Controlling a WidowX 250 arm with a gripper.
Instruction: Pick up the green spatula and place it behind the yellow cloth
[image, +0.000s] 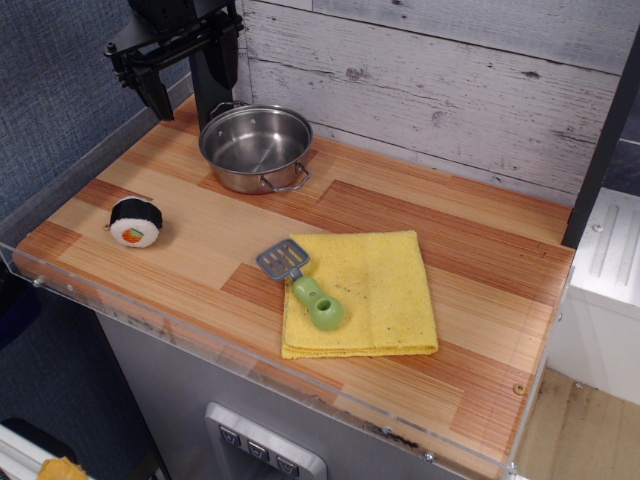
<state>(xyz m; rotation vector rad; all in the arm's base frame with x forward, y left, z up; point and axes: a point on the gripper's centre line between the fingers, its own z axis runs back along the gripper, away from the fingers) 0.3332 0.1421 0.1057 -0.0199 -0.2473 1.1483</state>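
The green spatula (305, 286) lies on the left part of the yellow cloth (370, 295), its grey slotted blade over the cloth's left edge and its light-green handle pointing toward the front right. The cloth lies flat at the front centre of the wooden table. My gripper (182, 82) hangs open and empty at the back left, above the table's far corner, well away from the spatula and next to the pot.
A steel pot (256, 146) with two handles stands at the back left. A toy sushi roll (136, 222) sits at the left. A clear acrylic rim (250, 350) edges the wooden table (480, 260). A whitewashed plank wall (450, 90) stands behind.
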